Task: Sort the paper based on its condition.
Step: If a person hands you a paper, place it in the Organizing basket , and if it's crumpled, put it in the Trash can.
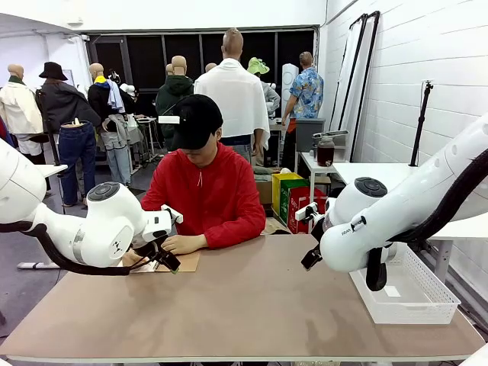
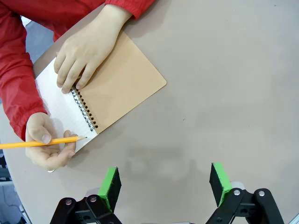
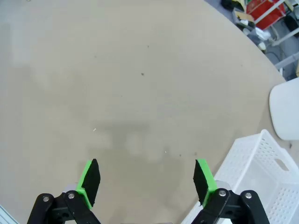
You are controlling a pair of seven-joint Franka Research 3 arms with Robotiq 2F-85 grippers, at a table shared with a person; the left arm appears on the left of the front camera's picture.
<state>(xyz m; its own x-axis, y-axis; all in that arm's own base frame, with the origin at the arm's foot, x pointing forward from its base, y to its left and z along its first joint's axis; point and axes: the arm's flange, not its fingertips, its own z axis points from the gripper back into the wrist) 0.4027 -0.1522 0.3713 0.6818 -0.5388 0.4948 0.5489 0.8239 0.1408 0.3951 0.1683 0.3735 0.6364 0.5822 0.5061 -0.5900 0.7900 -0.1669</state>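
L arm comes in from the side w/ its elbow raised and wrist folded down. The L gripper point(image 1: 167, 261) hangs near the person's hands at the far-left part of the worktop point(image 1: 267, 305). From the wrist cam, the L gripper point(image 2: 165, 183) has its fingers point(image 2: 111, 183) spread wide, nothing btwn them, bare worktop point(image 2: 224, 93) below.

The paper point(image 2: 58, 109) is a white lined page, flat in the open spiral notebook point(image 2: 121, 84), brown cover folded out beside it. The notebook lies at the worktop edge in front of the person and is partly hidden behind the L gripper in the front view.

One hand point(image 2: 81, 56) lies palm-down w/ its fingertips on the page, right by the spiral. The pencil hand point(image 2: 46, 149) rests at the page's lower corner, holding a yellow pencil point(image 2: 37, 143) w/ the tip over the page.

R arm reaches in from the other side, forearm sloping down. The R gripper point(image 1: 311, 258) hovers above the worktop mid-right, touching nothing. Wrist cam: the R gripper point(image 3: 146, 181) has its fingers point(image 3: 89, 179) fully apart, empty, over bare worktop point(image 3: 117, 70). The white mesh basket point(image 3: 243, 154) sits just beside it at the near-right corner point(image 1: 404, 313).
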